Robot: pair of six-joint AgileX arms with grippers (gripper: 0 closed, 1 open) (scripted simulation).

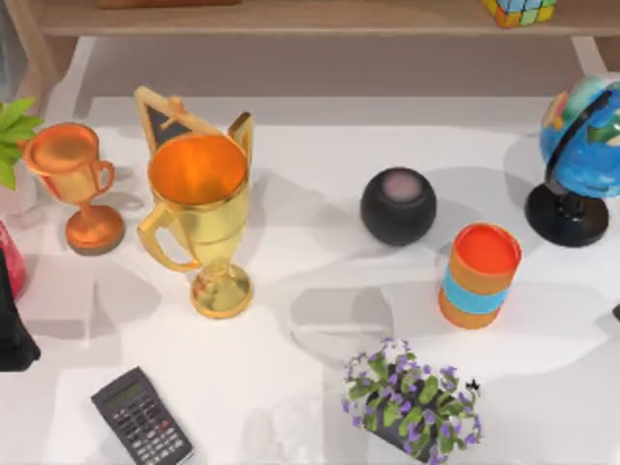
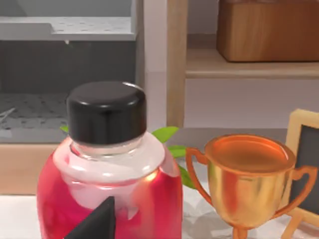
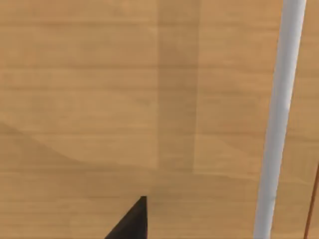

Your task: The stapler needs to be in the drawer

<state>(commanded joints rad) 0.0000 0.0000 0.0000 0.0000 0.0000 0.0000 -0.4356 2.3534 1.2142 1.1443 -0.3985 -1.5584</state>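
1. Your left claw (image 2: 94, 224) sits at the left edge of the surface (image 1: 291, 387), just in front of a red bottle (image 2: 107, 199) with a black cap (image 2: 106, 112). You cannot tell whether this claw is spread or pressed together.
2. From above, the left arm (image 1: 14, 329) is a dark shape at the surface's left edge, just in front of the red bottle.
3. Your right claw (image 3: 132, 224) faces a wooden panel (image 3: 99, 99) at close range. A pale metal bar (image 3: 276, 124) runs across the panel. You cannot tell whether this claw is spread or pressed together either.
4. You cannot tell where the stapler lies, nor whether the wooden panel belongs to the drawer.
5. Standing upright on the left half of the surface are a small copper trophy (image 1: 77, 184) and, beside it, a large gold trophy (image 1: 199, 218). A small framed chalkboard (image 1: 170, 121) stands just behind the gold one.
6. A grey calculator (image 1: 140, 417) lies flat near the front of the surface, left of the middle.
7. A black round speaker (image 1: 398, 205) sits right of the middle. An orange can (image 1: 478, 276) with a blue band is near it, toward the front.
8. A globe (image 1: 581, 145) stands at the right edge.
9. A pot of purple flowers (image 1: 412, 402) lies tilted at the front.
10. A colour-puzzle cube (image 1: 518, 10) rests on the wooden shelf (image 1: 291, 17) at the back.
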